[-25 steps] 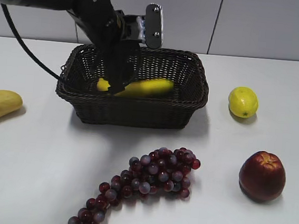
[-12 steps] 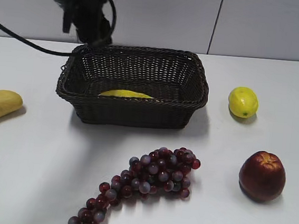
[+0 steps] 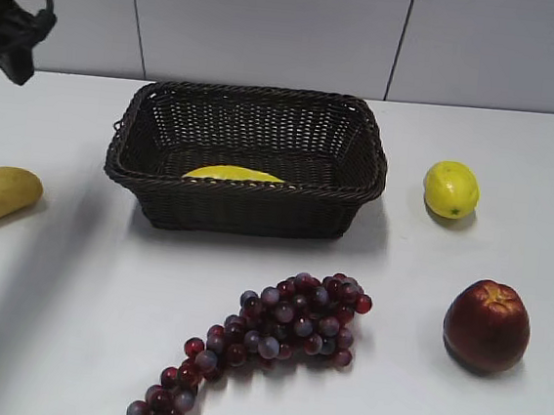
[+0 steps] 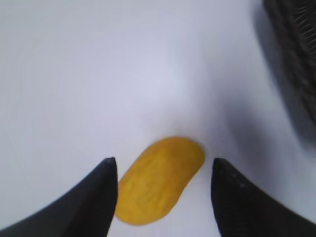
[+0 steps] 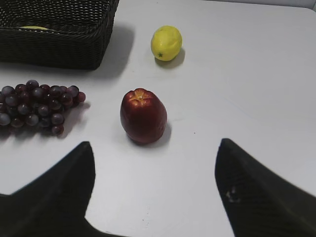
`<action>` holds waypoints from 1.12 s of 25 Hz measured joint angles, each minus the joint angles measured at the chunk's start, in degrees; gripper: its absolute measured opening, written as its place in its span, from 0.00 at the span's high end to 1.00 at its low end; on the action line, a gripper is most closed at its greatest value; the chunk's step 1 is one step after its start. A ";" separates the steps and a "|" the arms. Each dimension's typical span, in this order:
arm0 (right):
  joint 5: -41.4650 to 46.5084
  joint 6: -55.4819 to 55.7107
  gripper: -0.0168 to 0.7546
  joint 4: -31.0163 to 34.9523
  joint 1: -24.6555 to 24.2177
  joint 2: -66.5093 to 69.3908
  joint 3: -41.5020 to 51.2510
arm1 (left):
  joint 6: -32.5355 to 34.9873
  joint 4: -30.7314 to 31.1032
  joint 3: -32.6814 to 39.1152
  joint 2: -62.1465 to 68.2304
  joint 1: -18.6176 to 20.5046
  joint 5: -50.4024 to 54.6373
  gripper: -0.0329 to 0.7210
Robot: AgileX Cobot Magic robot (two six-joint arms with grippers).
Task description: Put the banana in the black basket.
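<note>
Presently the banana (image 3: 233, 174) lies inside the black basket (image 3: 243, 207), low against the near wall, only its yellow upper curve showing above the braided rim in the exterior view; the right wrist view catches a sliver of it over the basket's near wall; nothing touches it. Left arm at the far upper-left edge of the exterior view, a dark blurred mass with a cable loop, well apart from the basket; gripper itself not made out there. Left gripper (image 4: 163, 190) in its wrist view: both dark fingers spread wide, nothing between them, hanging above the white table (image 3: 435, 399); below the gap lies the stubby yellow-orange oval fruit (image 4: 159, 179), on the table; basket weave blurred at that view's upper right. Right gripper (image 5: 155, 185) likewise spread, two dark fingers at the frame's lower corners, holding nothing, above bare table just near of the red apple (image 5: 143, 115). On the table in front of the basket, a bunch of dark red grapes (image 3: 270, 334), running toward the near-left; apple to the right of the grapes, apart from them; lemon (image 3: 451, 189) beyond the apple, to the right of the basket, not touching it; oval fruit alone at the left edge.
</note>
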 joint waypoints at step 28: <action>0.00 0.00 0.24 0.00 0.00 0.00 0.00 | -5.96 -8.09 52.95 -42.28 5.89 -0.66 0.19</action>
